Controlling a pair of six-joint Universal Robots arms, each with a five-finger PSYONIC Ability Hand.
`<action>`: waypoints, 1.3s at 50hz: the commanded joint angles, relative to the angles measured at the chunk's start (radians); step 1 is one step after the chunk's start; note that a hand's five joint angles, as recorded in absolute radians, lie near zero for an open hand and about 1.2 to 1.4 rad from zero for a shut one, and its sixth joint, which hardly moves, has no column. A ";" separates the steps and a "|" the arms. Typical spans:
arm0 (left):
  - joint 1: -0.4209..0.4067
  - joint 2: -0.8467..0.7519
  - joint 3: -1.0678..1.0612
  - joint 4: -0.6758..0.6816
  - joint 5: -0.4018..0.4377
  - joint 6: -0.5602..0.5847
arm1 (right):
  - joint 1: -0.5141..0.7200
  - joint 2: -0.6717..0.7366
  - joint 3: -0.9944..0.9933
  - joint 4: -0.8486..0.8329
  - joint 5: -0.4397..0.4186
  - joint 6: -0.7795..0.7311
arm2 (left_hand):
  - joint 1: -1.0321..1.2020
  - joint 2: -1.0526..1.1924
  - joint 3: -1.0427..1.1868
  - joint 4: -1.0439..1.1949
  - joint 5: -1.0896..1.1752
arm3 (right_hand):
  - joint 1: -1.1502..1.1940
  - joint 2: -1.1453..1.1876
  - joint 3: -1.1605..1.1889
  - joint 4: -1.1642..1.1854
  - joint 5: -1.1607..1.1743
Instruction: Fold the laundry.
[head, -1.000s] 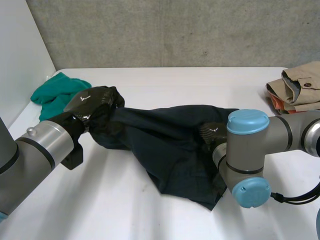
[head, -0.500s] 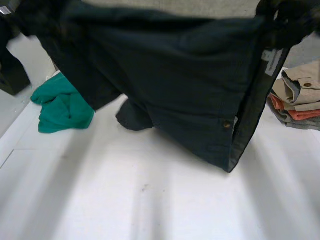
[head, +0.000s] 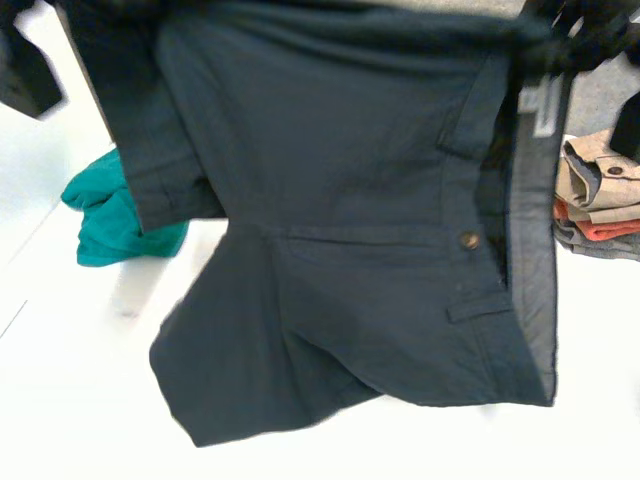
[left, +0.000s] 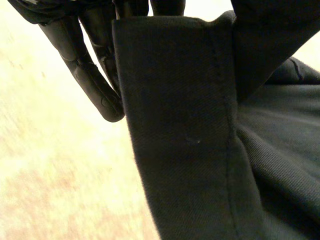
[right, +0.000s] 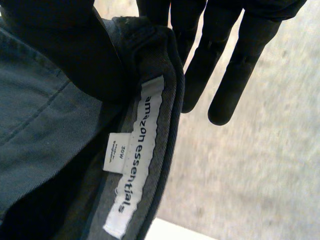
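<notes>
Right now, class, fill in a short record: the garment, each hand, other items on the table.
garment: dark shorts, held up over the white table
left hand: pinching one edge of the shorts
right hand: pinching the waistband by the sewn-in label
other items: green cloth, folded pile of clothes

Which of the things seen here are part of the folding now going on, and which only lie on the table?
In the job: dark shorts, held up by the left hand and the right hand.
Lying about: crumpled green cloth and folded stack of clothes, both on the white table.
</notes>
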 joint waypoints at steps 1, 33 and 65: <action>-0.058 -0.354 0.116 0.113 -0.036 0.095 | 0.067 0.292 -0.005 -0.215 0.122 -0.154 | 0.213 0.199 0.209 0.201 0.250 | 0.278 0.220 0.204 0.198 0.206; -0.217 -0.134 -0.506 0.114 -0.230 0.318 | 0.015 0.239 0.286 0.048 -0.081 -0.748 | -1.009 -1.023 -1.013 -1.021 -0.971 | -0.833 -0.891 -0.906 -0.913 -0.904; -0.363 -0.186 -0.907 0.365 -0.322 0.573 | -0.005 0.304 0.582 -0.383 -0.204 -0.685 | -0.328 -0.341 -0.332 -0.340 -0.290 | 0.278 0.220 0.204 0.198 0.206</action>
